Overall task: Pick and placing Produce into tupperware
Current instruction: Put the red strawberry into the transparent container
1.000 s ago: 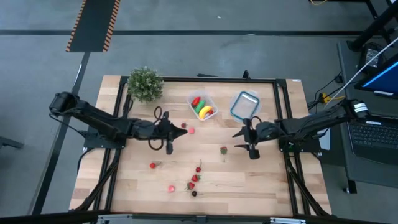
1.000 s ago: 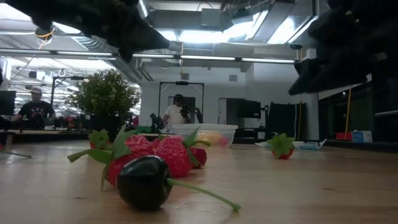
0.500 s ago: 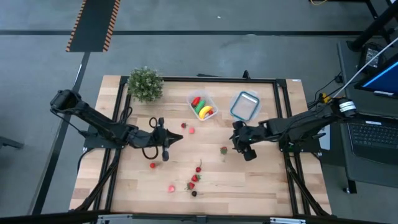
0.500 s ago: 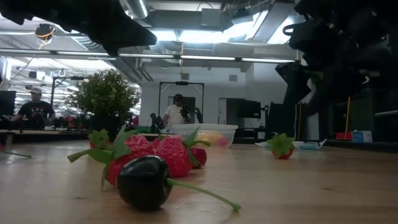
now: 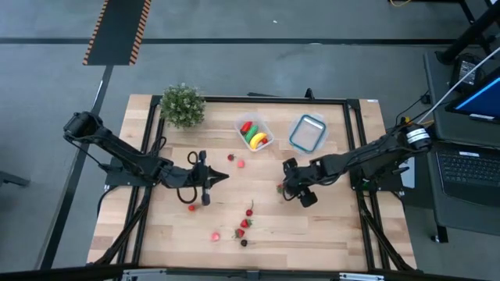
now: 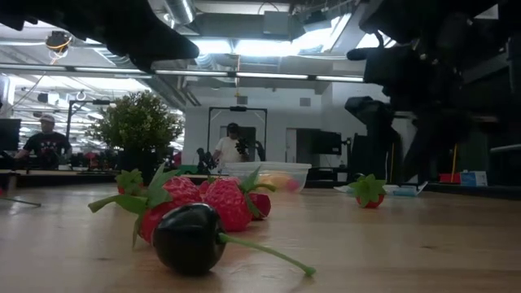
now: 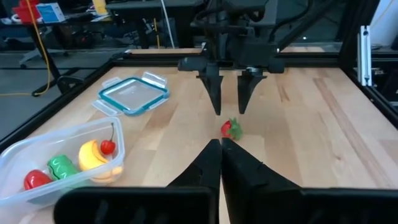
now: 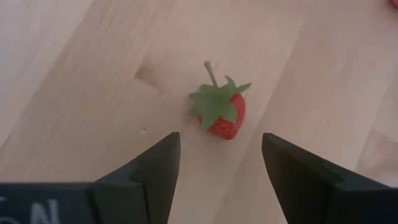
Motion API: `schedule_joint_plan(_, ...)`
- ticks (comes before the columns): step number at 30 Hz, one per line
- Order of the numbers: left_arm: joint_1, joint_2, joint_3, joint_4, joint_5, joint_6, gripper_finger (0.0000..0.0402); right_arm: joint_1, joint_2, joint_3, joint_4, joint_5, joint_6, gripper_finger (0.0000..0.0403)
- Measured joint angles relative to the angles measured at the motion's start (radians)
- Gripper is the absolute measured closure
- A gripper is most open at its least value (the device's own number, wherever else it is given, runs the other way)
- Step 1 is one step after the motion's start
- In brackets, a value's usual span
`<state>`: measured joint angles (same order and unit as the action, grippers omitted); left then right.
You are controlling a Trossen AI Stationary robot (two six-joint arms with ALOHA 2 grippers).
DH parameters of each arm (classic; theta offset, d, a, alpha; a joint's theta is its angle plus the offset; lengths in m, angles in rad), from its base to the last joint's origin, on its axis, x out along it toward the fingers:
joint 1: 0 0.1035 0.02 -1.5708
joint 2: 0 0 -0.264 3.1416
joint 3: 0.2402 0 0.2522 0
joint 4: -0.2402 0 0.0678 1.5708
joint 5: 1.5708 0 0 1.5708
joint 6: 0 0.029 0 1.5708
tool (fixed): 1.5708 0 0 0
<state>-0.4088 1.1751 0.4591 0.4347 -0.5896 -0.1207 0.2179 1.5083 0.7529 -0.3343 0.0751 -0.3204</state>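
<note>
The clear tupperware (image 5: 255,133) stands at the table's far middle and holds a yellow banana, a green piece and a red one (image 7: 62,163). A strawberry with a green cap (image 8: 222,113) lies on the wood at mid table (image 5: 279,189). My right gripper (image 8: 219,155) hangs open just above it, fingers pointing down, one on each side and clear of it (image 7: 227,93). My left gripper (image 5: 222,176) is shut and empty at mid left, pointing toward the strawberry (image 7: 220,144). More berries (image 5: 244,225) lie near the front edge.
A clear lid with a blue rim (image 5: 308,133) lies right of the tupperware. A bushy potted plant (image 5: 182,104) stands at the far left. Two small red pieces (image 5: 236,161) lie near the tupperware, one berry (image 5: 191,208) lies below my left gripper, and a dark cherry (image 6: 189,236) lies with the front berries.
My right gripper has gone toward the table's left and down, tipping its fingers downward, and now stands over the strawberry. My left gripper has swung a little toward the near edge, staying shut. No produce has moved.
</note>
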Motion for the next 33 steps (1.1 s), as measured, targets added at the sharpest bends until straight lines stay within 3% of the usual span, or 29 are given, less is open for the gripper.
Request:
schedule_joint_plan(12,-0.001,0.0,0.0,-0.002,0.029,-0.006,0.0391,0.009,0.068,0.059,0.009,0.094,0.054,0.0175)
schedule_joint_plan(33,0.0,0.0,0.0,-0.008,0.03,-0.007,0.0399,0.009,0.074,0.076,0.002,0.009,0.14,0.0175)
